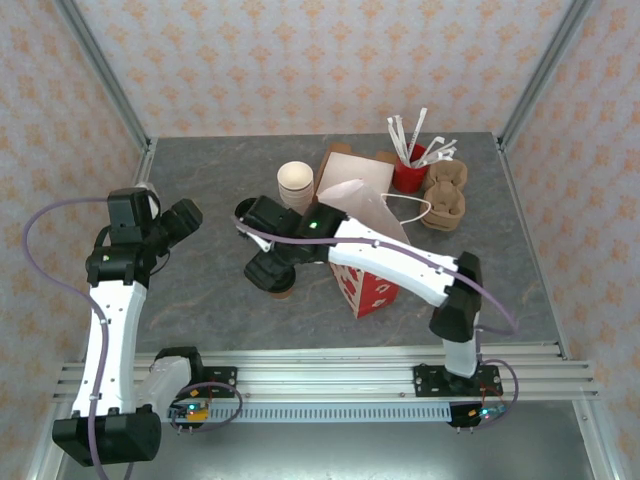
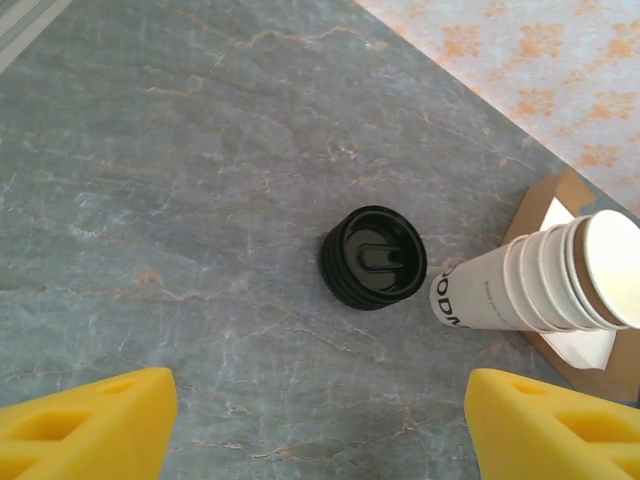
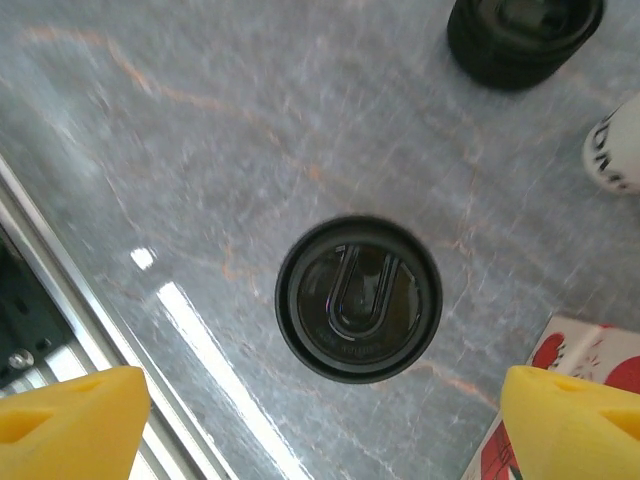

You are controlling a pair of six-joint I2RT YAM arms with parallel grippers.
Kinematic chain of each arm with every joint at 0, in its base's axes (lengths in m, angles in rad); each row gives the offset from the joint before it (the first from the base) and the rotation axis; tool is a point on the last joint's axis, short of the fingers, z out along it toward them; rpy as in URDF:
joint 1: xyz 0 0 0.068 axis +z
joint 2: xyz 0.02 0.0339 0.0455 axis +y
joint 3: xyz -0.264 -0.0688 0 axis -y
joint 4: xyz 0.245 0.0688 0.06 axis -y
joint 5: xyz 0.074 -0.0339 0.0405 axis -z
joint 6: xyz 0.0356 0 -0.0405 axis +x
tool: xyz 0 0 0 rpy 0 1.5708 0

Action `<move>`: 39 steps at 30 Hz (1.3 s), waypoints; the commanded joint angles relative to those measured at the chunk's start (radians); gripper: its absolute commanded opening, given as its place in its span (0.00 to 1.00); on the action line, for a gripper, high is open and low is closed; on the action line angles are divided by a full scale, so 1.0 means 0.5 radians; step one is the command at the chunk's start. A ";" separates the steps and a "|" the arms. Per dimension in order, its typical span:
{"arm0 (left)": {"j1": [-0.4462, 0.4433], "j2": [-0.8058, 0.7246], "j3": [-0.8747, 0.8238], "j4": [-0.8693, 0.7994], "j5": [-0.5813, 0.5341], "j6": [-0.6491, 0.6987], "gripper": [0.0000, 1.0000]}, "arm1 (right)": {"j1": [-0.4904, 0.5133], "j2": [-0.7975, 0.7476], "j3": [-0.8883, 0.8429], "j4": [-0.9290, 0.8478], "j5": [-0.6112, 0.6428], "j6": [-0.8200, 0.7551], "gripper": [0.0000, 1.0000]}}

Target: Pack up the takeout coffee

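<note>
Looking at a gray marbled table (image 1: 200, 170) boxed in by patterned walls (image 1: 300, 60), with a metal rail (image 1: 330, 365) along the near edge. The coffee (image 3: 358, 298) stands upright just left of the bag (image 1: 365, 285), right under the right gripper (image 3: 322, 380), fingers spread wide, holding nothing. Same for the left gripper (image 2: 318, 385), wide open and empty, facing a lid stack (image 2: 373, 257) and cup stack (image 2: 540, 285). Lots of free table on the left.

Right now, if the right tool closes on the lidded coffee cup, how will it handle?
The takeout coffee stands upright on the smooth table, so a sideways push would probably slide or tip it. Its black lid likely stiffens the rim; lidded, its fill and weight are unknown.
</note>
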 commanded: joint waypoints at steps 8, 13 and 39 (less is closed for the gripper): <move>0.029 -0.050 -0.021 -0.010 0.208 -0.001 0.77 | -0.067 0.362 0.283 -0.370 -0.033 -0.014 0.94; 0.030 -0.032 -0.008 -0.062 0.270 0.036 0.77 | -0.109 0.438 0.298 -0.375 -0.108 -0.003 0.94; 0.029 -0.010 -0.054 -0.054 0.238 0.119 0.77 | -0.146 0.649 0.434 -0.449 -0.185 -0.010 0.87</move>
